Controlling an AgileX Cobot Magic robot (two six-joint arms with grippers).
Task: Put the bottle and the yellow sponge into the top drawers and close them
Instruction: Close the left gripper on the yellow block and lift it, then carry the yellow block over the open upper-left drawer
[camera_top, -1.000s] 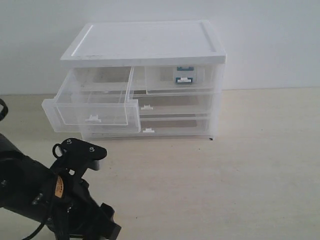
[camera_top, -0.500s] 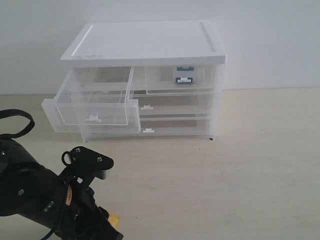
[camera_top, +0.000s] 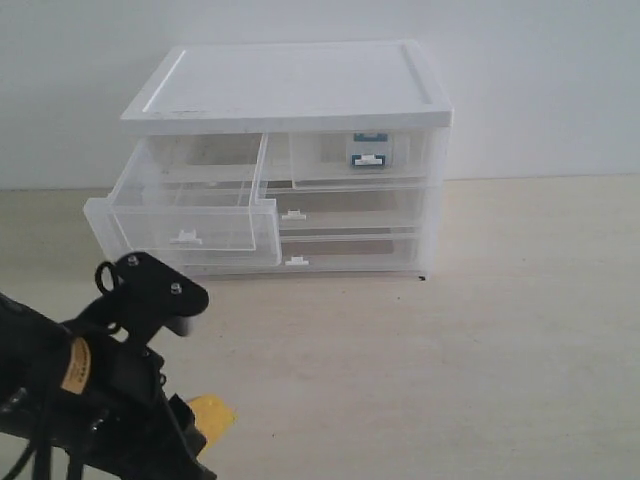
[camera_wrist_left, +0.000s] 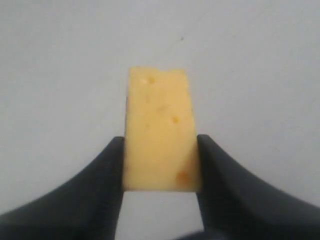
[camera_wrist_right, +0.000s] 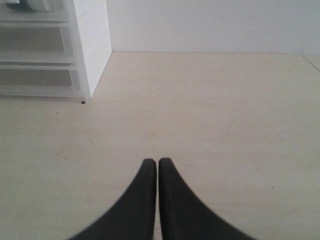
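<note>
I am clamping my left gripper (camera_wrist_left: 160, 141) on the yellow sponge (camera_wrist_left: 159, 130), one finger pressing each long side, low over the near part of the table (camera_top: 500, 330). My right gripper (camera_wrist_right: 158, 162) is resting with its fingers together on nothing, off to the right of the cabinet (camera_top: 290, 85).

I am gripping only one end of the sponge, so most of it is sticking out past my fingertips. Being soft, it could twist or slip if it brushes anything. The likeliest snag is the front wall of the open top left drawer (camera_top: 185, 215), which is standing between me and the drawer's inside. The drawer is also sitting pulled out at a slant, so a push on one corner might jam it.

The drawer is offering open room from above, and the table to the right is lying bare. Farther back, the bottle (camera_top: 358, 148) is showing through the shut top right drawer (camera_top: 320, 160).
</note>
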